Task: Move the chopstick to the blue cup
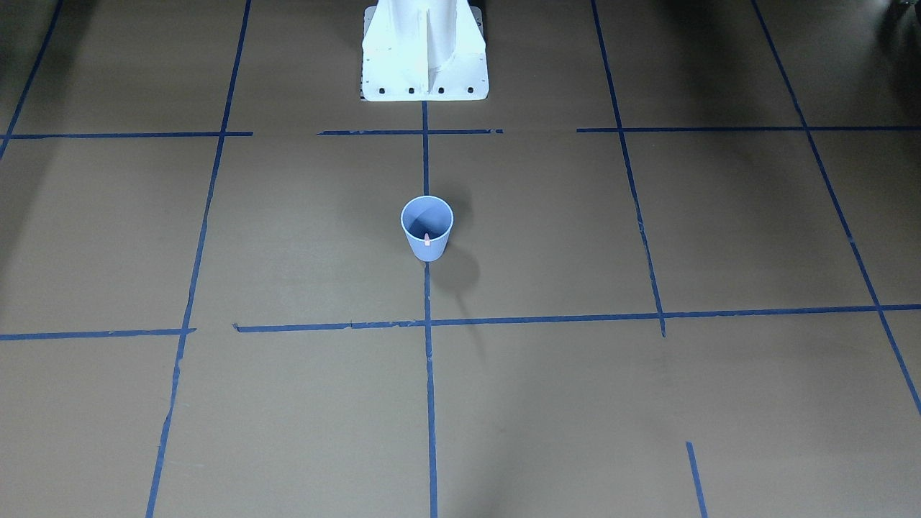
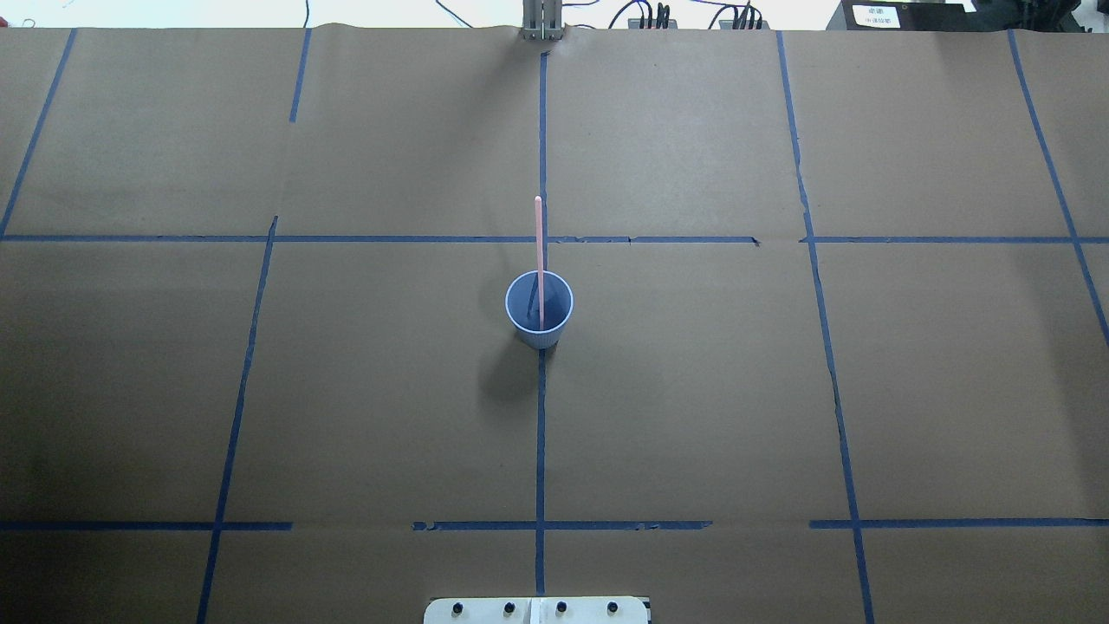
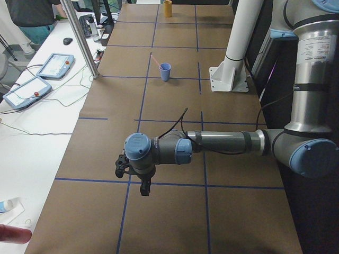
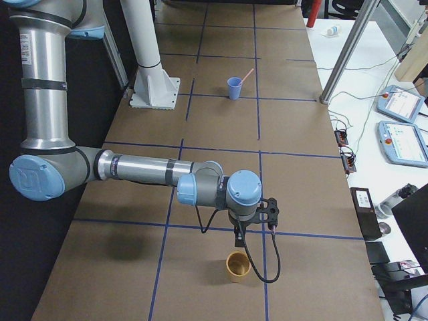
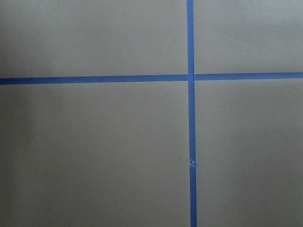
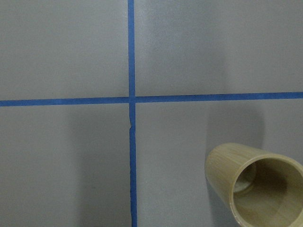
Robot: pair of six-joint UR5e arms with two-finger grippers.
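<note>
The tabletop (image 2: 780, 390) is covered edge to edge in brown paper and marked into large rectangles with blue tape (image 2: 540, 433). At its middle, on the centre tape line and well apart from every edge, stands the blue cup (image 2: 539, 312). The chopstick (image 2: 539, 251) sits in it with its lower end inside, leaning over the rim toward the edge opposite the robot. A white pedestal (image 1: 424, 54) is bolted down at the robot's edge, in line with the cup.

The left end effector (image 3: 143, 188) hangs over the end of the tabletop on the robot's left, above a tape crossing. The right end effector (image 4: 239, 235) hangs over the opposite end, just above an upright wooden cup (image 4: 237, 266). I cannot tell how far either is open, and nothing shows in their grasp.

Beyond the far edge, a white surface carries teach pendants (image 3: 57, 64) and cables, and a person (image 3: 33, 13) stands behind it.
</note>
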